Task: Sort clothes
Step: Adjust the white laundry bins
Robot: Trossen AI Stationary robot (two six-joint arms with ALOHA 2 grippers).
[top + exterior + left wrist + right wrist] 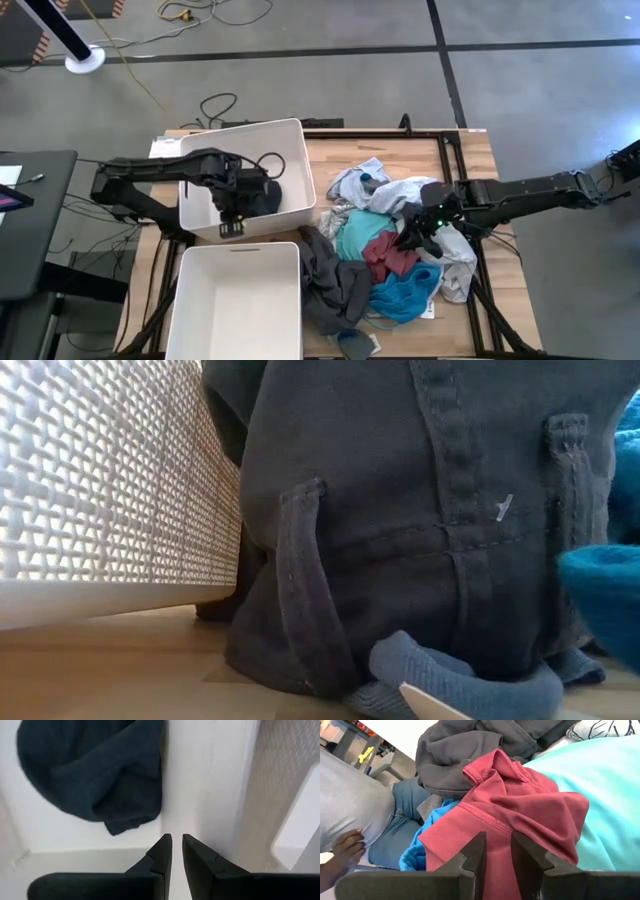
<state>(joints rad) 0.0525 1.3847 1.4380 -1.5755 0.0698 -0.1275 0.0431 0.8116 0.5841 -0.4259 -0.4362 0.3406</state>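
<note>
**Two bins, one heap left to sort**

Many garments lie heaped on the wooden surface [470,150], at about 3 o'clock from its centre. Pile reads, high view: white-and-grey patterned piece [362,183] at 10 o'clock of the heap, teal shirt [352,236] mid-heap, maroon top [385,252] beside it, bright blue fabric [405,292] at 6 o'clock, dark grey trousers [335,280] at 9 o'clock against the near bin [190,300].

Handling: all soft, light, limp; will drape and drag neighbours along. Best hold judged to be a raised fold or hem, e.g. the maroon top's stitched edge.

Right hand [497,851] sits low over the maroon top, fingers narrowly apart; whether cloth is pinched, cannot tell.

Left hand [176,851] above the far bin [300,170], fingers nearly together, empty; a navy garment [95,770] lies on that bin's floor ahead.
</note>
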